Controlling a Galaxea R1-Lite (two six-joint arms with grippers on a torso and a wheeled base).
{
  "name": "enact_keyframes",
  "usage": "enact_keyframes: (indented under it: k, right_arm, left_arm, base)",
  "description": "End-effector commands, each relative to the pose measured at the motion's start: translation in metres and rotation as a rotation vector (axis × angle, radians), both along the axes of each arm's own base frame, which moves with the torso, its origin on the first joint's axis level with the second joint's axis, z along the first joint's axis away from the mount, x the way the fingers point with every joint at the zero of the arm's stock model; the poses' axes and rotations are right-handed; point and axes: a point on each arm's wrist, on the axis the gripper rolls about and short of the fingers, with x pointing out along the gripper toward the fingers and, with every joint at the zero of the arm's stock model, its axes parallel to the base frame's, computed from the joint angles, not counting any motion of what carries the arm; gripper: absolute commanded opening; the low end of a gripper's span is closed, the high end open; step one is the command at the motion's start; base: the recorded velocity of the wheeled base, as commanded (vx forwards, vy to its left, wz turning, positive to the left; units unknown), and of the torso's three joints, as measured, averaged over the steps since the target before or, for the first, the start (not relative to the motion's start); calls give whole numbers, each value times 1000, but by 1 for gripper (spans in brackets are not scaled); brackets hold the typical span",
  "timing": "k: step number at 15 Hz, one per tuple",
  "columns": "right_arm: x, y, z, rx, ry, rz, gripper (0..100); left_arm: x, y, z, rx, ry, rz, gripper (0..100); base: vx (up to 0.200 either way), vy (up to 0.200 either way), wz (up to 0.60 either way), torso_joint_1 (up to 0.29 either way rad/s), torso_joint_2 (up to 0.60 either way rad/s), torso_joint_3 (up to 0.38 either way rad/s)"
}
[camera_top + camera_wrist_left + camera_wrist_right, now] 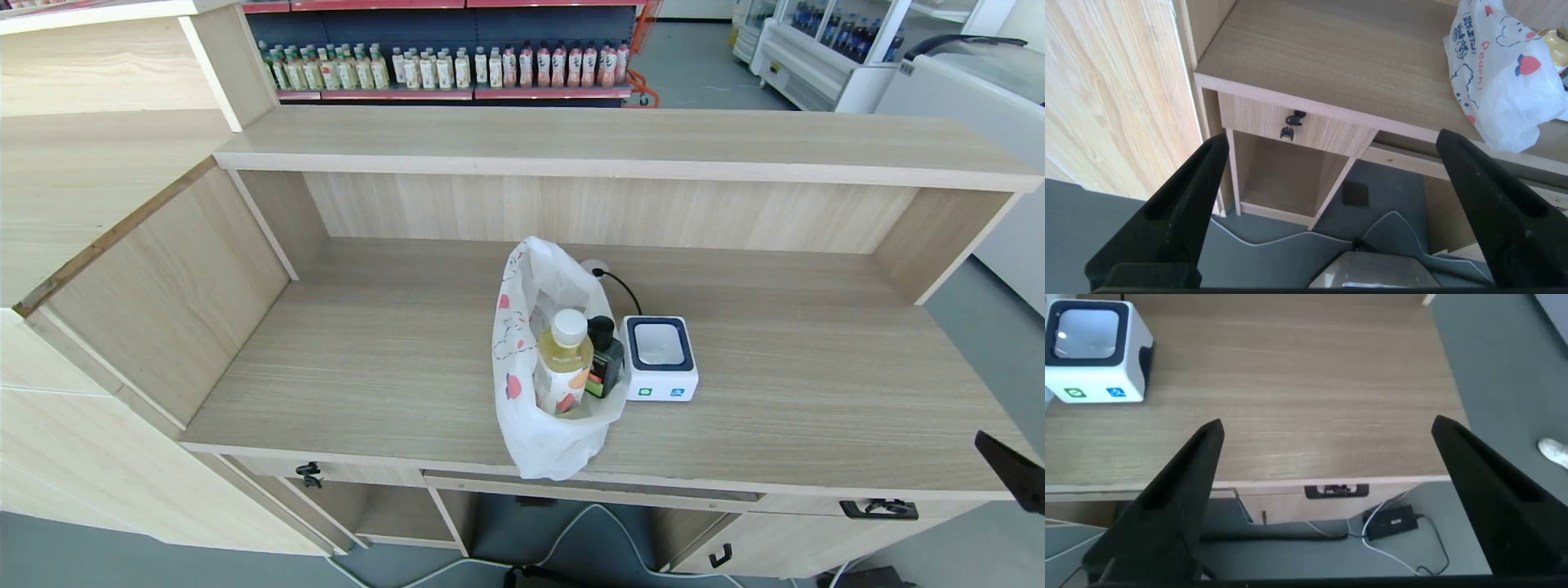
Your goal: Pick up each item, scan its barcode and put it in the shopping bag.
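**Q:** Task status?
**A:** Est. complete. Tea bottle (563, 359) and dark bottle (605, 363) stand in shopping bag (535, 441), mid-bench (816, 384), just beside scanner (658, 358).

**Q:** Pincers?
**A:** My left pincer (1331, 143) and right pincer (1328, 429) are both released, holding nothing, low off the bench front edge.

**Q:** Obstructions?
**A:** Scanner cable (622, 286) runs behind the bag. Raised ledge (620, 147) sits at the rear. Neither blocks access, IMO.

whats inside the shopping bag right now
A yellow drink bottle with a white cap stands inside the shopping bag, with a smaller dark black-capped bottle beside it at the bag's edge. The plastic hides their bases and anything lying lower down.
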Motion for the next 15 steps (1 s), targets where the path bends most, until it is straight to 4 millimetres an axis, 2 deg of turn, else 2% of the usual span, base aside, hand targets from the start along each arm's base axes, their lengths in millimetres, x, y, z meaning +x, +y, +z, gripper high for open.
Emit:
enact_keyframes:
  k: [1,3,5,7,15]
  right_arm:
    - [-59,21,-23,46,-86,36,100]
    - [-91,25,-43,72,-107,88,100]
    - [-109,26,-64,78,-103,118,100]
    - [-116,25,-71,92,-133,169,100]
    - [-117,25,-71,129,-149,162,100]
  left_arm:
    - [0,0,0,0,0,0,100]
    - [0,0,0,0,0,0,100]
    - [0,0,0,0,0,0,100]
    - [0,0,0,0,0,0,100]
    - [0,0,0,0,0,1,100]
  base:
    - [0,0,0,0,0,0]
    - [0,0,0,0,0,0]
    - [0,0,0,0,0,0]
    - [0,0,0,0,0,0]
    - [0,0,0,0,0,0]
